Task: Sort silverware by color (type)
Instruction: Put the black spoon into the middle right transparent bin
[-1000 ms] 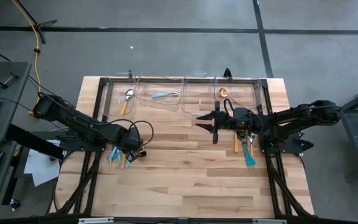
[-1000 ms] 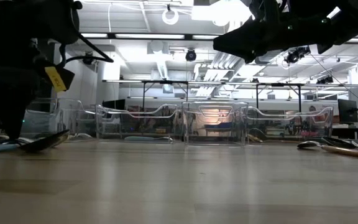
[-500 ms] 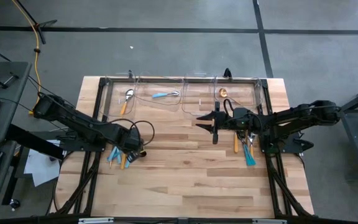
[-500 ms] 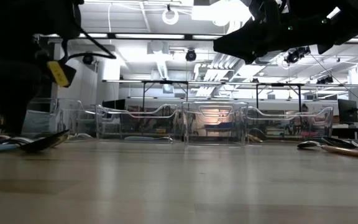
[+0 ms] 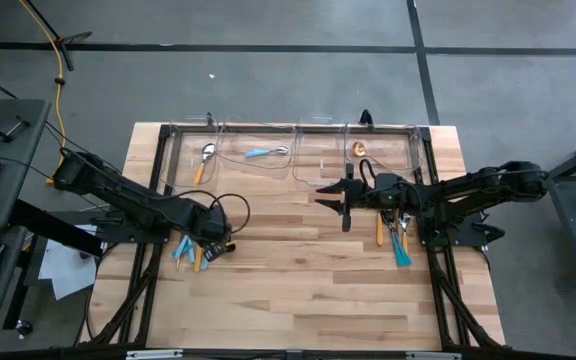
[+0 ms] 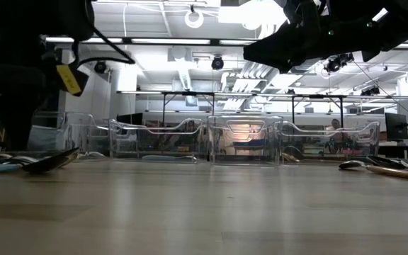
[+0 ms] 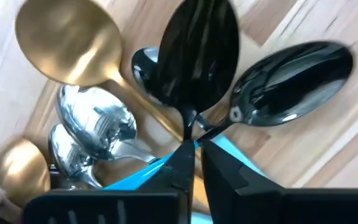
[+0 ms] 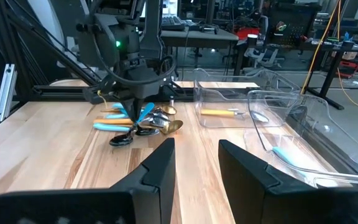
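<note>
A pile of silverware (image 5: 188, 250) lies at the table's left: two black spoons (image 7: 197, 56) (image 7: 291, 81), gold spoons (image 7: 67, 43), silver spoons (image 7: 95, 121) and light-blue handles (image 7: 135, 177). My left gripper (image 7: 196, 158) points straight down into this pile, its fingers shut to a thin slit. My right gripper (image 8: 196, 155) hovers level above the table's right middle (image 5: 333, 195), open and holding nothing. More silverware (image 5: 398, 240) lies under the right arm. My left gripper comes from above, pointing down. Its fingertips (image 7: 185, 149) stand where the two black spoons' necks (image 7: 190, 127) meet above the blue handles. Whether a neck is pinched between them I cannot tell. All the spoons lie on the table.
Clear plastic bins (image 5: 288, 150) line the far edge. One holds an orange-handled spoon (image 5: 203, 160), one a light-blue-handled piece (image 5: 265, 152) and one a gold piece (image 5: 359, 149). Bare wood (image 5: 298, 270) stretches between the arms and toward the near edge.
</note>
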Controlling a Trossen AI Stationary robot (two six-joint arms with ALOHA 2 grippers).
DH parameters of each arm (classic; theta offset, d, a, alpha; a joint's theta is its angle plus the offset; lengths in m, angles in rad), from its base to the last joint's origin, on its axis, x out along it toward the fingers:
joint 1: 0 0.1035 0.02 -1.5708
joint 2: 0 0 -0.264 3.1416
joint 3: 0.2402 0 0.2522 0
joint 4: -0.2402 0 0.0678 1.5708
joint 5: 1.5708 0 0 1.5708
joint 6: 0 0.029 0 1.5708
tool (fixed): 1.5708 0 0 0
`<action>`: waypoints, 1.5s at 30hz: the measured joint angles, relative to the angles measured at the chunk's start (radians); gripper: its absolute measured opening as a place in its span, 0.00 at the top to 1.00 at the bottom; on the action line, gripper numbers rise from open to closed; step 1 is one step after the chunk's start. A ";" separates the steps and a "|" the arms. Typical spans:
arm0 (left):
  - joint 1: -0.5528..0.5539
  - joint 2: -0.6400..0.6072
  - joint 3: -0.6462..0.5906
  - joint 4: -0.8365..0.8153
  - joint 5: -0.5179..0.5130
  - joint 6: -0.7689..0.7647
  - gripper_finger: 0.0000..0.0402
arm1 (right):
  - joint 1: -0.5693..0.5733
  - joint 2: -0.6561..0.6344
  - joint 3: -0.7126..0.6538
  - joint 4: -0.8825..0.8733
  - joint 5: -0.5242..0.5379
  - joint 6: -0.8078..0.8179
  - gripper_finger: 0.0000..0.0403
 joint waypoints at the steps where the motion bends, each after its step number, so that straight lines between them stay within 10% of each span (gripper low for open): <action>1: 0.000 0.000 -0.005 -0.001 0.008 0.000 0.92 | 0.000 0.000 0.000 0.000 0.000 0.000 0.73; 18: -0.034 -0.003 -0.077 0.023 0.018 -0.055 0.72 | 0.000 0.000 0.000 -0.001 0.000 0.000 0.73; 33: -0.034 -0.001 -0.078 0.038 -0.023 -0.053 0.97 | 0.000 0.000 0.000 -0.001 0.000 0.000 0.73; 45: -0.034 -0.001 0.052 -0.055 -0.030 0.050 0.99 | 0.000 0.000 0.000 -0.001 0.000 0.000 0.73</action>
